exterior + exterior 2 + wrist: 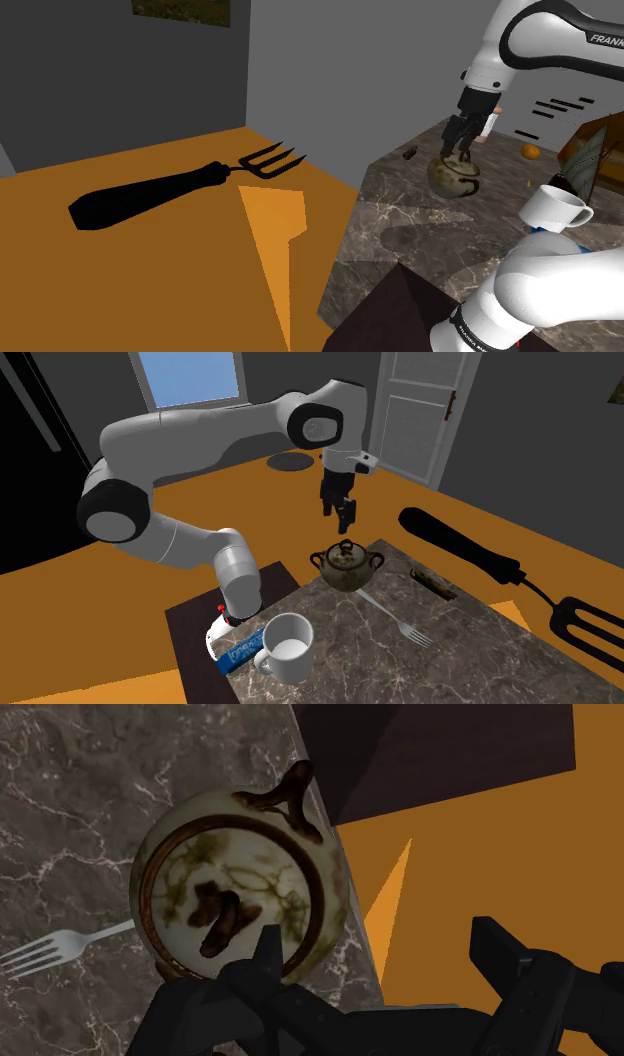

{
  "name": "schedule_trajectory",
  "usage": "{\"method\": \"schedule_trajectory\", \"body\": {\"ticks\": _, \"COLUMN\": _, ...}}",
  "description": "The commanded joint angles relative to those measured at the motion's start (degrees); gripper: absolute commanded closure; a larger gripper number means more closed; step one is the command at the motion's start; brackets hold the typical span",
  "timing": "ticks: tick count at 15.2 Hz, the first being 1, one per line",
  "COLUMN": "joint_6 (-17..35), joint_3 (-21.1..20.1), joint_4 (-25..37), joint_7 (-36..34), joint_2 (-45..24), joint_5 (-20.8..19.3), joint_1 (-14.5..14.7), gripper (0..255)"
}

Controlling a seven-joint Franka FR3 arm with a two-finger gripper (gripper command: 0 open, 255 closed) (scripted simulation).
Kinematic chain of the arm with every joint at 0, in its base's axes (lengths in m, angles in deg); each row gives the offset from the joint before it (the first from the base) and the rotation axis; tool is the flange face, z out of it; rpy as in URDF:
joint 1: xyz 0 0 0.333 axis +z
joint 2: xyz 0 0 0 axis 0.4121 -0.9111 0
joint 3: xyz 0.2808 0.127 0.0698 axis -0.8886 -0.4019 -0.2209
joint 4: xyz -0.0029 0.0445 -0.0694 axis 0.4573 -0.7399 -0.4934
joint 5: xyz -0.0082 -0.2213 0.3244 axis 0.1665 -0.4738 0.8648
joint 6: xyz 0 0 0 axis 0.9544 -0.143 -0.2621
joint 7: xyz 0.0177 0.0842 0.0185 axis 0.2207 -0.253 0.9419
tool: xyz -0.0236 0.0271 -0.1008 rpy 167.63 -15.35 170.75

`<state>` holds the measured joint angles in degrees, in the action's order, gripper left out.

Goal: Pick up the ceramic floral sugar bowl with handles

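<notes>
1. claw (380, 939) fingers are nearest the wrist camera: two black fingers standing wide apart with nothing between them. open and empty, touching nothing as far as i can tell.
2. sugar bowl (240, 894) is below the claw and off to one side. one fingertip hangs over its rim, and the gap between the fingers is over the surface (70, 814) edge and the orange floor (480, 854), not over the bowl.
3. the bowl is pale and round, with brown floral marks, a dark rim band, a lid with a brown knob, and a brown handle (290, 794) on the side facing the dark stand. it sits upright at the very edge of the marbled surface.
4. shoulder view: claw (462, 140) is just above the bowl (455, 175), pointing down, close to the lid. second exterior view: claw (342, 517) hangs over the bowl (347, 567) with a clear gap.
5. key relation, as a judgement: the bowl's handle-to-handle line looks about crosswise to the line between the fingers, so closing would take the round body, not the handles. the claw likely needs a sideways shift to centre on the bowl before dropping.
6. a silver fork (50, 949) lies on the surface beyond the bowl from the claw, near the bowl. a white mug (285, 647) stands well away from the claw.
</notes>
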<state>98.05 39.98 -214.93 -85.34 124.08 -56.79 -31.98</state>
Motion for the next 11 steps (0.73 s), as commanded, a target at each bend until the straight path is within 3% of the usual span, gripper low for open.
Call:
{"method": "schedule_trajectory", "body": {"ticks": 1, "joint_6": 0.08, "joint_3": 2.22, "joint_4": 1.53, "joint_7": 2.31, "joint_2": -0.56, "joint_5": -2.12, "joint_1": -0.9, "gripper": 0}}
{"method": "schedule_trajectory", "body": {"ticks": 5, "joint_6": 0.03, "joint_3": 6.31, "joint_4": 5.1, "joint_7": 6.64, "joint_2": -1.78, "joint_5": -5.68, "joint_1": -2.35, "gripper": 0}}
{"method": "schedule_trajectory", "body": {"ticks": 11, "joint_6": 4.06, "joint_3": 6.97, "joint_4": -0.42, "joint_7": 6.14, "joint_2": -0.28, "joint_5": -6.38, "joint_1": -2.69, "gripper": 0}}
